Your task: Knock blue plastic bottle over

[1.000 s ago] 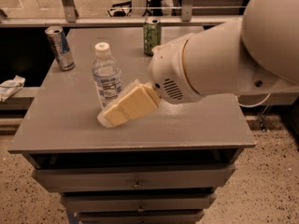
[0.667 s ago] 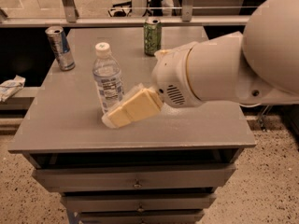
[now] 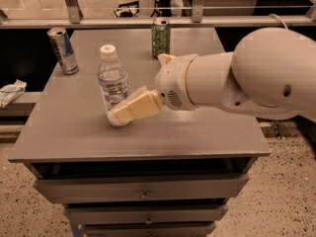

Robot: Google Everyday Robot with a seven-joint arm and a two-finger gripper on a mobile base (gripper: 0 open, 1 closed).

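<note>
Grey tabletop (image 3: pixel 74 132) carries the blue plastic bottle (image 3: pixel 112 78), standing upright left of centre with its white cap on top. The cream gripper (image 3: pixel 123 115) reaches in low from the right and lies against the bottle's lower part, covering its base; whether it is open or closed cannot be told. Well behind, a silver-blue slim can (image 3: pixel 62 51) stands near the back left corner and a green can (image 3: pixel 160 37) at the back edge. The bulky white arm (image 3: pixel 237 78) hides much of the table's right side

The gripper (image 3: pixel 120 115) covers the base of the blue plastic bottle (image 3: pixel 112 78); the arm (image 3: pixel 256 73) runs off right.
</note>
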